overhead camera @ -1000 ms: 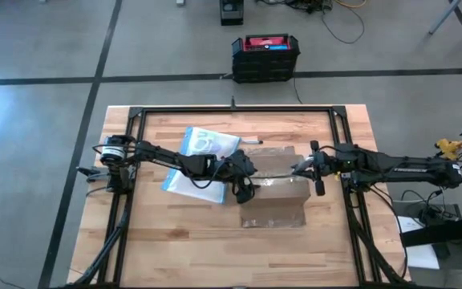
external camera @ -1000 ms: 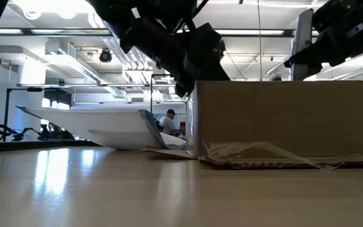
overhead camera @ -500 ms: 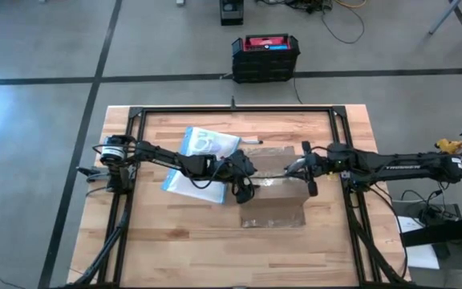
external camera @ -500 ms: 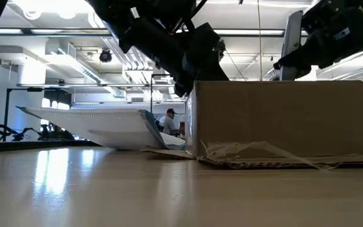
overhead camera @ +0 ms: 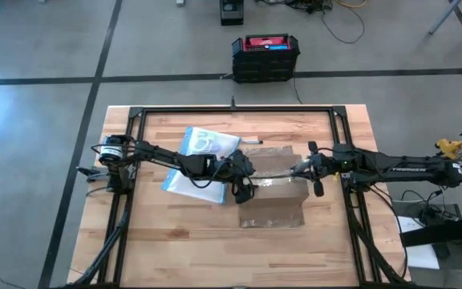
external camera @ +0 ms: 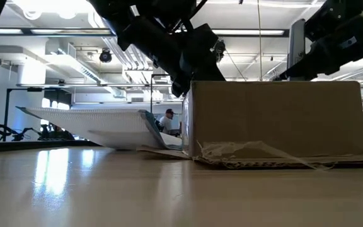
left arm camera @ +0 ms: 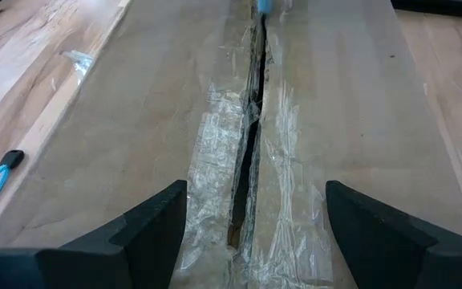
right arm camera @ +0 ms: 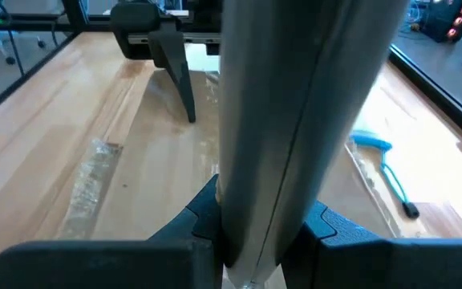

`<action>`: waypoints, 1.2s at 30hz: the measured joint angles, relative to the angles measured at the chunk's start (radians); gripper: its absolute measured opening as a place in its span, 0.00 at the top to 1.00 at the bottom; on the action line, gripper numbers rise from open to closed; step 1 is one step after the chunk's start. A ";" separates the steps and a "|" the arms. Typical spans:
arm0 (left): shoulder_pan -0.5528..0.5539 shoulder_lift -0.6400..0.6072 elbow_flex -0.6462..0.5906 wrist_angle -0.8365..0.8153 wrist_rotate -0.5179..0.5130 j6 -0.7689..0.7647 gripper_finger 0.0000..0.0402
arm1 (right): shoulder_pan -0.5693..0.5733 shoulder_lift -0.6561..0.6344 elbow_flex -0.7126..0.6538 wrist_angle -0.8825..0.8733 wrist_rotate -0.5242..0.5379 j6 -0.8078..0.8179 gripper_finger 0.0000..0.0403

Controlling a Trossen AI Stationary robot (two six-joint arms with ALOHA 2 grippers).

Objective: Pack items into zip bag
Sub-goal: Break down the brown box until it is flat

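Observation:
A brown cardboard box [overhead camera: 275, 191] stands mid-table with a taped seam [left arm camera: 251, 136] along its top. My left gripper [left arm camera: 255, 197] is open at the box's left end [external camera: 191, 88], one finger on either side of the seam. My right gripper [overhead camera: 311, 167] hovers over the box's right end, shut on a slim grey stick tool [right arm camera: 295, 112]. A flat whitish bag with a pale blue edge [overhead camera: 200, 159] lies left of the box, its far part raised [external camera: 74, 118]. Ring-like outlines [overhead camera: 205, 141] show on it; I cannot tell if they are the items. My left gripper stands at the box's upper left end; whether its fingers [left arm camera: 147, 229] touch the top, I cannot tell. My right gripper pinches the grey stick tool's lower part [right arm camera: 251, 241] between its two fingers [right arm camera: 331, 229]. The tool stands upright [external camera: 297, 39] above the box top; its lower end is hidden.
A black frame [overhead camera: 235, 108] borders the work area. A blue cord with a black tip [right arm camera: 387, 164] lies on the table beside the box. Crumpled clear film [external camera: 263, 151] and a flat flap [overhead camera: 273, 215] lie at the box's near side. Bare wood stretches toward the near edge.
My right gripper, with the tool, went a little toward the table's left edge along the box top and then came back right. In the low view the box has slid slightly toward the picture's left.

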 joint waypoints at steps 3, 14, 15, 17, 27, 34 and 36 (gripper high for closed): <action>-0.002 0.000 0.000 -0.016 0.001 0.000 0.31 | 0.000 -0.073 0.000 -0.063 0.002 0.015 0.86; -0.009 -0.005 0.002 -0.076 0.002 -0.007 0.31 | 0.002 -0.208 0.028 -0.194 0.060 0.053 0.86; -0.010 -0.009 0.002 -0.091 0.003 -0.009 0.31 | 0.002 -0.208 0.031 -0.197 0.066 0.060 0.86; -0.010 -0.016 0.002 -0.120 0.005 -0.012 0.31 | 0.002 -0.207 0.042 -0.201 0.067 0.061 0.86; -0.010 -0.074 -0.002 -0.209 -0.004 -0.014 0.31 | 0.008 -0.159 0.019 -0.036 0.042 0.069 0.86; -0.010 -0.109 -0.003 -0.297 -0.022 -0.013 0.31 | 0.067 -0.008 -0.024 0.163 0.054 0.086 0.86; -0.010 -0.114 -0.003 -0.306 -0.024 -0.013 0.31 | 0.084 0.042 -0.024 0.215 0.071 0.081 0.86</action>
